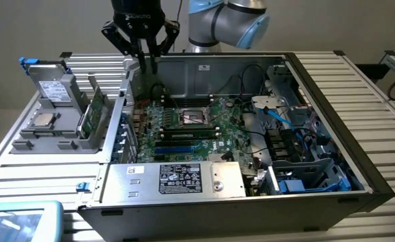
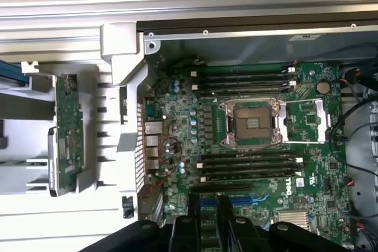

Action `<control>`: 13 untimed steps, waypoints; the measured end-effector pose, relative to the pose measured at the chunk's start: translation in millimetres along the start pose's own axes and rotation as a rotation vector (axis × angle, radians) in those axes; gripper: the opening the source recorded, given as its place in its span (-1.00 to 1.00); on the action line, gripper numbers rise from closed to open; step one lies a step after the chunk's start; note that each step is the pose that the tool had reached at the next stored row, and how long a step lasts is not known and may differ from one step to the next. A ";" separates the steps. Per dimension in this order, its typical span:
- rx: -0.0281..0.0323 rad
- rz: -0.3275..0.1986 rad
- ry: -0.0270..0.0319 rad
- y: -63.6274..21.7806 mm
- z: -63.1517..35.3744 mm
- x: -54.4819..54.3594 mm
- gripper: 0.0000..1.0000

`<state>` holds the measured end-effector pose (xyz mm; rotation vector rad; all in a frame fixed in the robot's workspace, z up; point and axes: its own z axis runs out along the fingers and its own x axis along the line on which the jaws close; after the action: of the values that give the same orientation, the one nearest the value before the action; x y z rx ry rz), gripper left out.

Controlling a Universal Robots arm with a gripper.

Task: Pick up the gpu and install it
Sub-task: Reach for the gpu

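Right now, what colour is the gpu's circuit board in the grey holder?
Green; the gpu shows it best in the wrist view.

The gpu (image 1: 90, 112) stands in a holder (image 1: 49, 133) (exterior view's left) beside the case (image 1: 217, 214), which holds the motherboard (image 1: 227, 121).

The arm holds its end effector (image 1: 147, 64) pointing straight down, carrying nothing.

Edge-on gpu (image 1: 93, 113): cooler face perhaps hidden.
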<state>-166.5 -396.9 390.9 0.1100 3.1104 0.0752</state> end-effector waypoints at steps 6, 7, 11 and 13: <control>-0.0005 0.000 -0.0059 -0.8 0.6 27.3 -0.27; -0.0006 0.000 -0.0071 -0.9 0.8 31.8 -0.15; -0.0010 -0.001 -0.0120 -0.9 3.0 50.3 0.02; -0.0010 -0.001 -0.0139 -0.4 4.5 59.4 0.02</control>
<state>-225.6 -392.8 384.8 0.1087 3.0965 0.0757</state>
